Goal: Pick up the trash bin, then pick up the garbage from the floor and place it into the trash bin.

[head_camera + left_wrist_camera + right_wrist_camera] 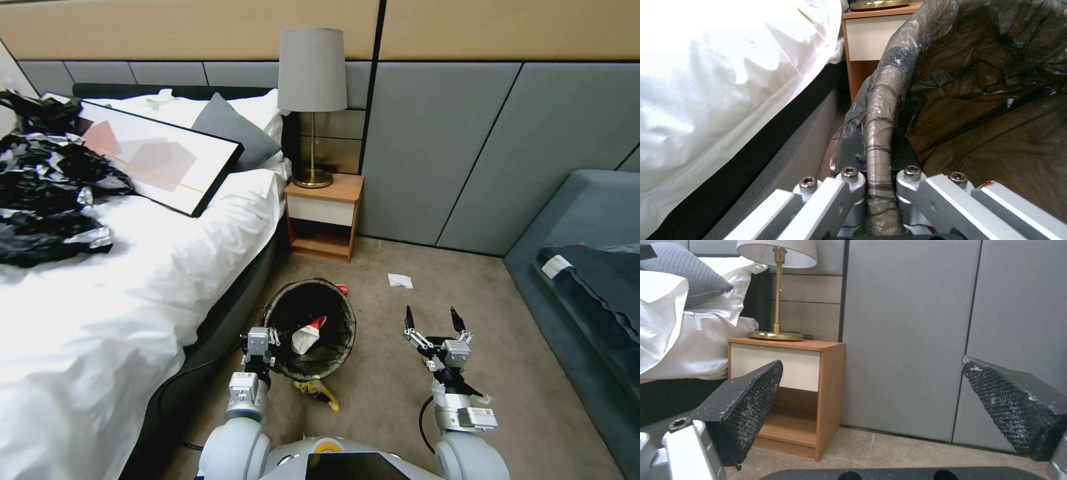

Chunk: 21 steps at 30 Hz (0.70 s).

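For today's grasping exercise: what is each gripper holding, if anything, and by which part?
The left gripper is shut on the trash bin, clamping its bag-covered rim on the side nearest the bed. The right gripper is open and holds nothing.

You are looking at a bedroom corner with beige carpet (pixel 507 347).

A bed (pixel 120 280) in white linen is sitting on your left, carrying a grey pillow (pixel 230 130), a framed picture (pixel 157 157) and crumpled black sheeting (pixel 47 193). A wooden nightstand (pixel 325 217) is holding a brass lamp (pixel 312 93) against grey wall panels (pixel 433 147); a blue-grey sofa (pixel 587 253) is lining your right.
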### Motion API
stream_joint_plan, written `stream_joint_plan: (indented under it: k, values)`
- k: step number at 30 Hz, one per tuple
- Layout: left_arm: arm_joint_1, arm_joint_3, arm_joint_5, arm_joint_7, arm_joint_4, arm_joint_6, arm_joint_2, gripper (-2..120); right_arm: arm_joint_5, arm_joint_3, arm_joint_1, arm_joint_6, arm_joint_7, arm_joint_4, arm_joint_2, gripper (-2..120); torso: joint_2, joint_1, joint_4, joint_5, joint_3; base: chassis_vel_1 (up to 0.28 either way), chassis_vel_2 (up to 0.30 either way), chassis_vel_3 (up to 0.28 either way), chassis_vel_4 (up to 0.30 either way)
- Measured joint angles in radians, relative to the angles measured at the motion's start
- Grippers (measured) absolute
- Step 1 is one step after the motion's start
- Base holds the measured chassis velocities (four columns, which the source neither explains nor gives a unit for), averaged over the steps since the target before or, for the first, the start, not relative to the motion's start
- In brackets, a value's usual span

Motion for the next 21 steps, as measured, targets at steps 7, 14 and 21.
stream_joint_plan:
  k: [7, 14, 21]
  values:
    - [-0.001, 0.001, 0.001, 0.000, 0.002, 0.000, -0.001, 1, 0.012, 0.007, 0.013, -0.010, 0.007, -0.011, 0.001, 100, 0.000, 0.000, 0.0000, 0.0000, 0.000, 0.000, 0.000, 0.000, 0.000]
    - [-0.001, 0.004, 0.003, -0.001, 0.004, 0.000, -0.003, 1, 0.028, 0.011, 0.017, -0.100, 0.085, -0.014, -0.006, 100, 0.000, 0.000, 0.0000, 0.0000, 0.000, 0.000, 0.000, 0.000, 0.000]
    - [-0.001, 0.011, 0.005, -0.001, 0.006, 0.000, -0.004, 1, 0.074, -0.014, 0.023, -0.375, 0.274, 0.000, -0.013, 100, 0.000, 0.000, -0.0001, -0.0001, 0.000, 0.000, 0.000, 0.000, 0.000]
